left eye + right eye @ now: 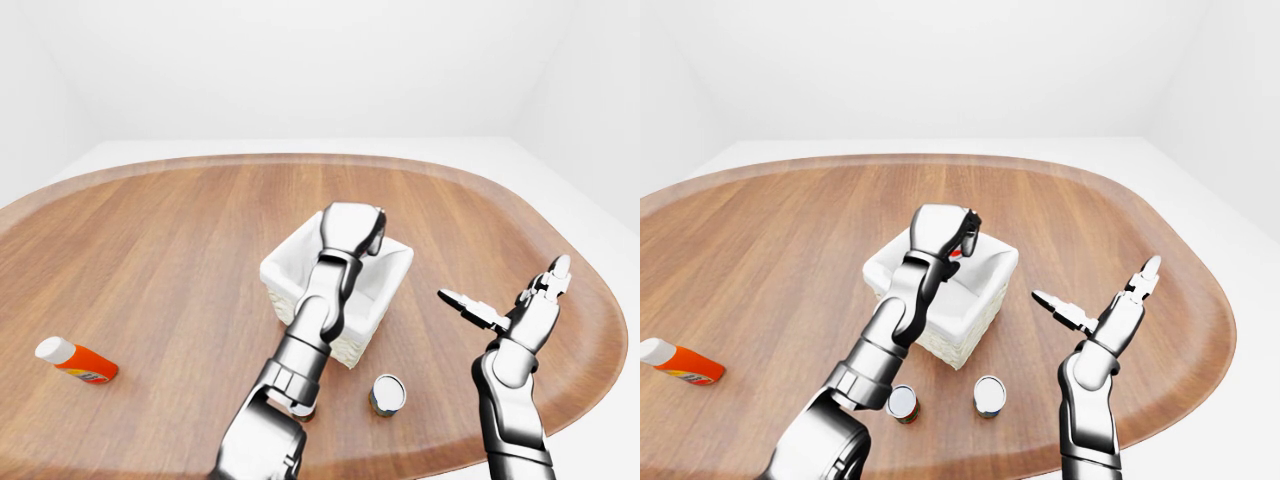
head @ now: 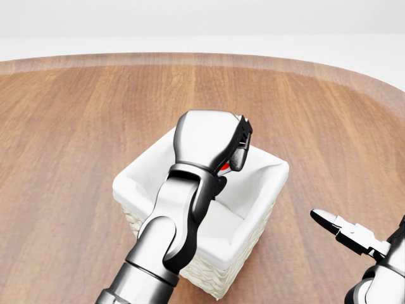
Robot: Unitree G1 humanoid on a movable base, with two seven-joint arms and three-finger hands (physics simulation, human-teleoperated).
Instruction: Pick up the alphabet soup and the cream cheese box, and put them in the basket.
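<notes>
Lowering a red item into the basket (image 2: 266, 190)

Left hand (image 2: 212, 142) closed on something red, barely visible, probably light and stiff; right hand (image 1: 510, 305) open, holding nothing, near 2 cans (image 1: 989, 396).

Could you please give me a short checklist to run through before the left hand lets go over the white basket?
1. Left hand over the white-lined wicker basket: ok, it sits above the opening in all three views.
2. Something held: ok, a small red-marked object shows under the fingers; which item it is, cannot tell.
3. Hand low enough for release: cannot tell.
4. Right hand clear of the basket: ok, open, off to the right.
5. Two small round silver-topped cans still on the wooden table: not ok, outside the basket.
6. Orange bottle with a white cap away from the work: ok.
</notes>
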